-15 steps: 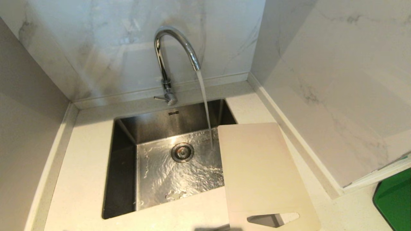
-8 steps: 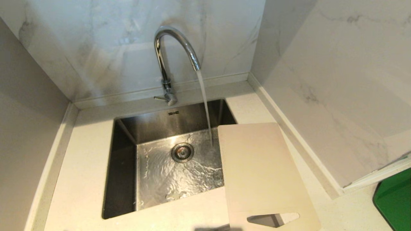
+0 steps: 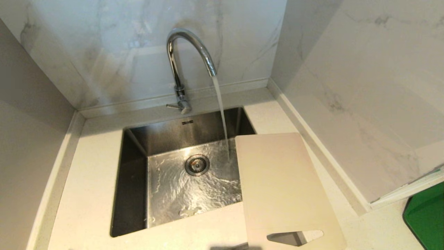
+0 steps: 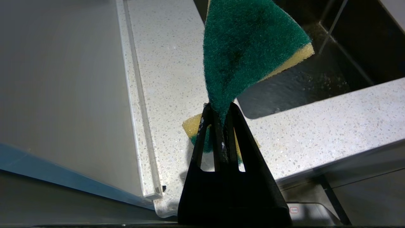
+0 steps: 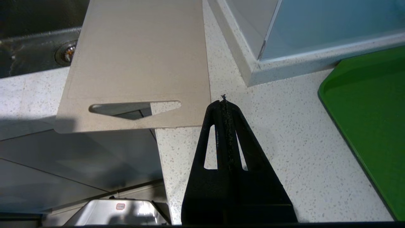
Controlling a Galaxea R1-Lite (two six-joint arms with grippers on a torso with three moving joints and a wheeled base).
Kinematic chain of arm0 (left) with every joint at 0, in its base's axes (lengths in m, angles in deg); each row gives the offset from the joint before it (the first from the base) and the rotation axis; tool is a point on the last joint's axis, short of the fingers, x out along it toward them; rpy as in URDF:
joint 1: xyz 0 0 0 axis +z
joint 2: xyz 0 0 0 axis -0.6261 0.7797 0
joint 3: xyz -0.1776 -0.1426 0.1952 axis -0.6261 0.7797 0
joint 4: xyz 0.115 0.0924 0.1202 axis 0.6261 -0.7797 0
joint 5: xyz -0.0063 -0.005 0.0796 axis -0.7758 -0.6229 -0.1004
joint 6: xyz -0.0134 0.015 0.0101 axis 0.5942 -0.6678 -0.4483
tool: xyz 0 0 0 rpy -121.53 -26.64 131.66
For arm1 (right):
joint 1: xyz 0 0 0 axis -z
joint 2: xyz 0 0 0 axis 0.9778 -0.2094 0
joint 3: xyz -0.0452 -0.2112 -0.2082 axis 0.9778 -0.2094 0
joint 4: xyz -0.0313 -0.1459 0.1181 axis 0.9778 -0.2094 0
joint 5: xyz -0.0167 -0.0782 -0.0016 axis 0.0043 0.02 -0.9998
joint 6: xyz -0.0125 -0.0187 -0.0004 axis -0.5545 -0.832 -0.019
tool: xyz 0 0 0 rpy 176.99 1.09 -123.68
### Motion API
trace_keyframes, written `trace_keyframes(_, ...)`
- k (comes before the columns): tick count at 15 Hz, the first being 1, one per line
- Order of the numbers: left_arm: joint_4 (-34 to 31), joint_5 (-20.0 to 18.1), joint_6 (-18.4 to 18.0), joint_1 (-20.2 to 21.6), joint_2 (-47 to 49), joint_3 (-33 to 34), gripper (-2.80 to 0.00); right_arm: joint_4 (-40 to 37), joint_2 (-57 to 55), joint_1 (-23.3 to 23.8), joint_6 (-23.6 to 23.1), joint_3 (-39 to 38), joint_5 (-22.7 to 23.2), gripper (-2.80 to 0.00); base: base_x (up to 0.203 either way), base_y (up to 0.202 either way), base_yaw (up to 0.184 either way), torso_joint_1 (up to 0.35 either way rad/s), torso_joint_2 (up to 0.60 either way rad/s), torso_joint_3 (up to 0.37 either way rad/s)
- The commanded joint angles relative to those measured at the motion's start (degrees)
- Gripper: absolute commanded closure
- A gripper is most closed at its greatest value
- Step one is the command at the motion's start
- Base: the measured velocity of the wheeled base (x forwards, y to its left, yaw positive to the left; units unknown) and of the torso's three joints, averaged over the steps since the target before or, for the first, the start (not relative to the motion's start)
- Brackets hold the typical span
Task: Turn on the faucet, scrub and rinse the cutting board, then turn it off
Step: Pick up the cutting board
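Two hands are ready but neither is at the board yet. The left hand (image 4: 220, 109) is clenched on a green and yellow sponge (image 4: 250, 47), held over the worktop (image 3: 90, 194) at the near left corner of the sink (image 3: 133, 194). The right hand (image 5: 224, 106) is clenched on nothing, hovering over the worktop just beside the near right corner of the cutting board (image 3: 281, 187). That board lies flat on the right, its left part overhanging the basin and its handle slot jutting past the worktop's near edge. The faucet (image 3: 187, 52) is running, and its stream lands in the basin just left of the board's far corner, missing it.

The step in hand looks like the scrub. To do it well, the right hand should probably pin or grip the board near the slot first, since a thin, wet board overhanging two edges may slide or tip under pressure. Shift it leftward under the stream, then bring the sponge's green face flat onto it and stroke firmly.
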Motion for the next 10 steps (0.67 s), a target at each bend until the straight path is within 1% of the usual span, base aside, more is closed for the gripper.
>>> trace_keyframes(1,0.0,0.0,0.0,0.0,0.1,0.0,0.0,-1.7,-1.4,0.0,0.0,6.1,0.7,0.0,0.0,0.0,0.0,0.0,0.0,0.0)
trace_keyframes(4,-0.3,0.0,0.0,0.0,0.1,0.0,0.0,-9.2,-9.6,0.0,-0.3,24.8,3.3,0.0,0.0,0.0,0.0,0.0,0.0,0.0)
trace_keyframes(7,-0.3,0.0,0.0,0.0,0.1,-0.1,0.0,-17.8,-23.2,0.0,-1.8,45.8,8.0,0.0,0.0,0.0,0.0,0.0,0.0,0.0)
trace_keyframes(8,-0.3,0.0,0.0,0.0,0.1,-0.1,0.0,-19.9,-27.8,0.0,-2.9,51.2,9.3,0.0,0.0,0.0,0.0,0.0,0.0,0.0)
trace_keyframes(10,-0.3,0.0,0.0,0.0,0.1,-0.1,0.0,-22.6,-35.7,0.0,-5.5,59.3,11.0,0.0,0.0,0.0,0.0,0.0,0.0,0.0)
